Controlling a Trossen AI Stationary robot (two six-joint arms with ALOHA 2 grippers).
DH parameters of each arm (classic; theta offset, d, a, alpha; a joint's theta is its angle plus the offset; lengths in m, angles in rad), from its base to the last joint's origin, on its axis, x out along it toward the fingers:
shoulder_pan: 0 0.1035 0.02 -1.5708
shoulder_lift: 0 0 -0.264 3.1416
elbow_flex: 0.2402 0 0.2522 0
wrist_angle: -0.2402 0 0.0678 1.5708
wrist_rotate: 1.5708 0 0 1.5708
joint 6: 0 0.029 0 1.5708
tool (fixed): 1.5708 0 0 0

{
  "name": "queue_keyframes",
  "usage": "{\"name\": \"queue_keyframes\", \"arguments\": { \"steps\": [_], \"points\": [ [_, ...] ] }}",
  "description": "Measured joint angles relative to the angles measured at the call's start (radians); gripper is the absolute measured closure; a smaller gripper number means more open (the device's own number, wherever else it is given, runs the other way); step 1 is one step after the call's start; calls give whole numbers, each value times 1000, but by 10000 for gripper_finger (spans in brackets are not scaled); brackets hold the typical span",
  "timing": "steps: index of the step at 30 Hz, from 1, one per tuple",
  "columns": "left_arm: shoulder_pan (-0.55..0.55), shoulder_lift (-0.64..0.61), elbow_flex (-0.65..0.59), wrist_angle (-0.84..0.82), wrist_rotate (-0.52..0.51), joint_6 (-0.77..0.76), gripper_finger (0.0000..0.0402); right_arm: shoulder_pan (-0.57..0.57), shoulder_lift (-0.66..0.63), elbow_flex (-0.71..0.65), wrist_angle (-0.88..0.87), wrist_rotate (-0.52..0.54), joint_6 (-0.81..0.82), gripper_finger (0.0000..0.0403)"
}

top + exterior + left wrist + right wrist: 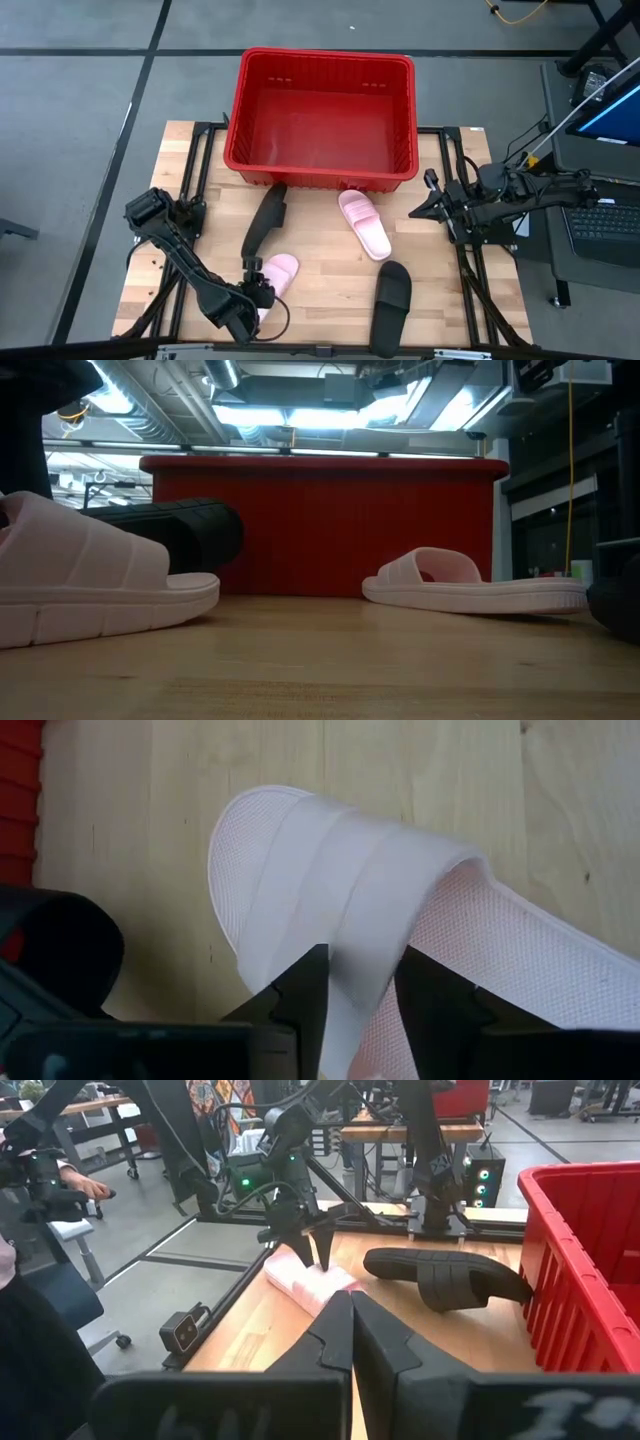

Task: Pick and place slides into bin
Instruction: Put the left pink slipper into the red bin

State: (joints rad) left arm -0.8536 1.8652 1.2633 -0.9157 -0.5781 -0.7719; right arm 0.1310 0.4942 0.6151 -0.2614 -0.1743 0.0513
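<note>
The left gripper (360, 995) stood with its jaws narrowly parted astride the strap of 1 pink slide (278, 273) at the table's near edge — its long axis running diagonally toward the bin (320, 170) — while the right gripper (420, 208), fingers together, waited beside the bin.

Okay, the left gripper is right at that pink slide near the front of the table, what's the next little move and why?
Probably close the fingers: the left gripper straddles the strap of the pink slide, fingers on either side, and the slide still lies flat on the table. Then lift toward the bin, which holds no slides yet.
</note>
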Motion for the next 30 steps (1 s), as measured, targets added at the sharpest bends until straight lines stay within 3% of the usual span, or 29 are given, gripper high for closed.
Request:
{"name": "queue_keyframes", "arguments": {
  "steps": [15,22,30],
  "points": [
    [5,-2,0,0,2,-2,392,0,2,0,0,0,-4,397],
    [5,-2,15,-15,-11,-3,396,0,2,0,-6,0,-6,397],
    [38,-2,159,-153,-93,-29,398,0,2,0,-17,0,-7,397]
  ]
}}
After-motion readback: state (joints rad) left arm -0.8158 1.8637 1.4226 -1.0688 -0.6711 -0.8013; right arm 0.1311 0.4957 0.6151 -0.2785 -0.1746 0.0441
